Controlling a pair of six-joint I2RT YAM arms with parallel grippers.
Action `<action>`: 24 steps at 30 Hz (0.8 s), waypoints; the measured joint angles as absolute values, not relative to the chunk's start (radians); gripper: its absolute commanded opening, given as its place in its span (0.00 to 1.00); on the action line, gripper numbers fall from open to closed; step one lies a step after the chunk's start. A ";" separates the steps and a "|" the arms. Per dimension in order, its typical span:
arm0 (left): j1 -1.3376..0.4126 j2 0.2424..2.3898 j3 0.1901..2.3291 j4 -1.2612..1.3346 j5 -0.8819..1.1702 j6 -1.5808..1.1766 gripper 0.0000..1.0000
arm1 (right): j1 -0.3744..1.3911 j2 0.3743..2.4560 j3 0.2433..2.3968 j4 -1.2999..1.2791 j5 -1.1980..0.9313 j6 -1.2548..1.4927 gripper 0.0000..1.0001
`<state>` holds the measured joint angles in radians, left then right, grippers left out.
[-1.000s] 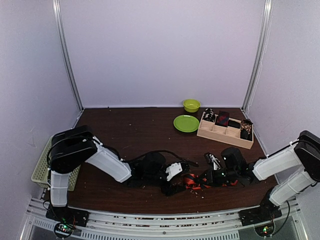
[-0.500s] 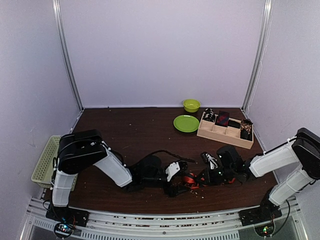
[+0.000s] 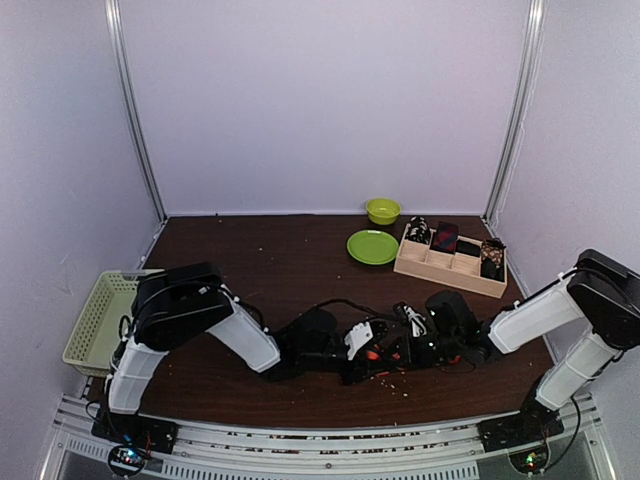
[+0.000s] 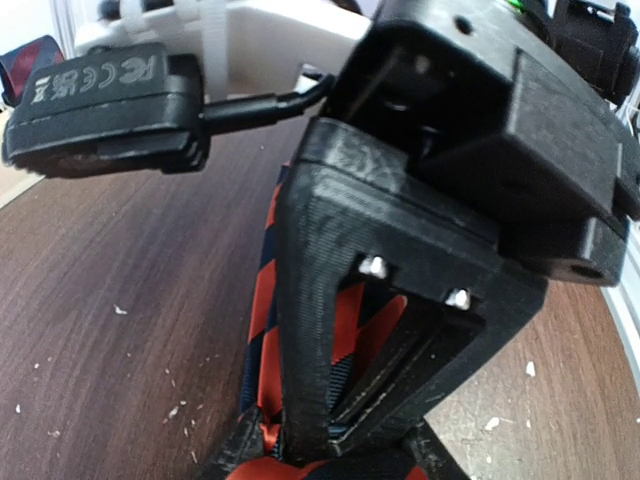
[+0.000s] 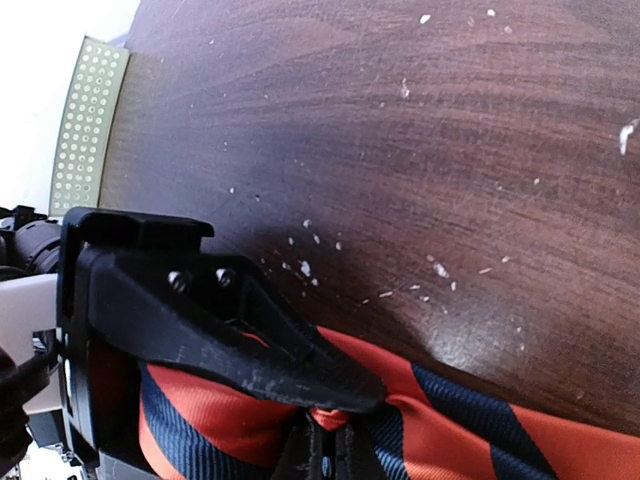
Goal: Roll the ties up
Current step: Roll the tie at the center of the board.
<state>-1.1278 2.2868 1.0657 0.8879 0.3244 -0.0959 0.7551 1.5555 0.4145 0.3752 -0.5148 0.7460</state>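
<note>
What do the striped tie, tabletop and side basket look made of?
The striped tie: woven fabric with slight sheen, maybe silk or polyester; fine weave visible. The tabletop: dark wood grain, semi-gloss, possibly laminate; glare patch. The basket: pale green, probably plastic; perforated walls.

You face a dark brown wood-grain table [image 3: 270, 260], flecked with pale crumbs [image 5: 437, 268]. Plain pale lilac walls close it in: a back wall [image 3: 320, 100], a left wall [image 3: 50, 150] and a right wall [image 3: 590, 130]. Silver metal posts [image 3: 137, 120] stand in both back corners. A metal rail [image 3: 330, 455] runs along the near edge. The light is soft and even.
</note>
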 measured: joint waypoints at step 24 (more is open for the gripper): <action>-1.139 2.125 1.124 0.341 0.307 0.107 0.33 | 0.804 1.465 0.289 0.624 -0.590 1.026 0.46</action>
